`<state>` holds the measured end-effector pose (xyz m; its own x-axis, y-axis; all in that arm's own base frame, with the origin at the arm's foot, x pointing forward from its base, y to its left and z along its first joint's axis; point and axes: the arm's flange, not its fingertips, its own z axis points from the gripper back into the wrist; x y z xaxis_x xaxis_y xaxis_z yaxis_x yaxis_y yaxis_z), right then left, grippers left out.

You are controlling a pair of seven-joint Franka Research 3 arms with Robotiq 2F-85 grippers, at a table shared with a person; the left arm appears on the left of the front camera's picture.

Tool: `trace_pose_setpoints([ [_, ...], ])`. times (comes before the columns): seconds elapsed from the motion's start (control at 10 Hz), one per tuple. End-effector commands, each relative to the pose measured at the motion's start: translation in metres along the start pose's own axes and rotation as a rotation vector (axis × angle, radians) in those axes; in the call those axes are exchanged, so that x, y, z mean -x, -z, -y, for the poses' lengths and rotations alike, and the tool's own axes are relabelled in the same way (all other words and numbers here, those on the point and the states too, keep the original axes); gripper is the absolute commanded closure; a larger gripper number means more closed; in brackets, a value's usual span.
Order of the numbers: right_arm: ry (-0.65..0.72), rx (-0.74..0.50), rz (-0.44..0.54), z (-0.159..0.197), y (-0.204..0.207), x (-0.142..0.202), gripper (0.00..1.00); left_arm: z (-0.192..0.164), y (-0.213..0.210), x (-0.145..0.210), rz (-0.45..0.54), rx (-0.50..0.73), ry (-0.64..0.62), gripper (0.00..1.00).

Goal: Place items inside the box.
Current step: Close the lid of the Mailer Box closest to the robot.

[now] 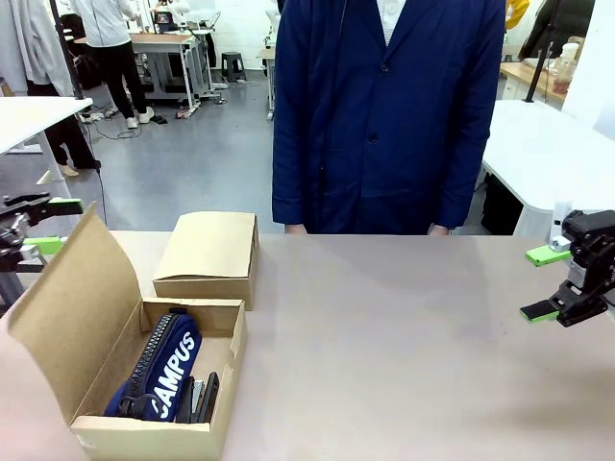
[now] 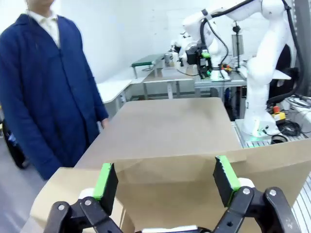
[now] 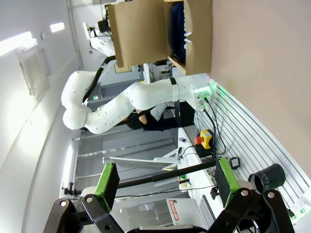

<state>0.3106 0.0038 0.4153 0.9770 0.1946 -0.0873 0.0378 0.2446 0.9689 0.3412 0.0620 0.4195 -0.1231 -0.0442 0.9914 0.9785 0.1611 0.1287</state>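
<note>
Tan table [image 1: 404, 336]: CAMPUS pouch [image 1: 163, 370], stapler [image 1: 205, 399] inside box [image 1: 154, 437].

We note the open box [image 1: 101, 423] at the table's [image 1: 404, 336] near left; inside, the "CAMPUS" pouch [image 1: 161, 370] lies left of a stapler [image 1: 206, 396]. A person [image 1: 384, 115] stands behind.

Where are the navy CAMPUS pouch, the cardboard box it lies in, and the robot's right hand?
navy CAMPUS pouch [image 1: 171, 368], front view, on its white lettering.
cardboard box [image 1: 72, 303], front view, on the raised flap's inner face.
right hand [image 1: 544, 283], front view, midway between its two green fingertips, which stand open.
</note>
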Motion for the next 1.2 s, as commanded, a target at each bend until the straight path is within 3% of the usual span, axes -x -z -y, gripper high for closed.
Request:
trace_pose_setpoints([
  [0.0,0.01,-0.011,0.008,-0.003,0.001,0.002,0.0,0.069,0.074,0.018,-0.038,0.069,-0.008,0.0],
  [0.4,0.01,-0.011,0.008,-0.003,0.001,0.002,0.0,0.115,0.123,0.052,-0.135,0.251,-0.058,0.0],
  [0.8,0.01,-0.011,0.008,-0.003,0.001,0.002,0.0,0.168,0.149,0.087,-0.33,0.394,-0.018,0.0],
  [0.9,0.01,-0.011,0.008,-0.003,0.001,0.002,0.0,0.176,0.15,0.096,-0.377,0.384,0.035,0.0],
  [1.1,0.01,-0.011,0.008,-0.003,0.001,0.002,0.0,0.18,0.149,0.104,-0.42,0.405,0.023,0.0],
])
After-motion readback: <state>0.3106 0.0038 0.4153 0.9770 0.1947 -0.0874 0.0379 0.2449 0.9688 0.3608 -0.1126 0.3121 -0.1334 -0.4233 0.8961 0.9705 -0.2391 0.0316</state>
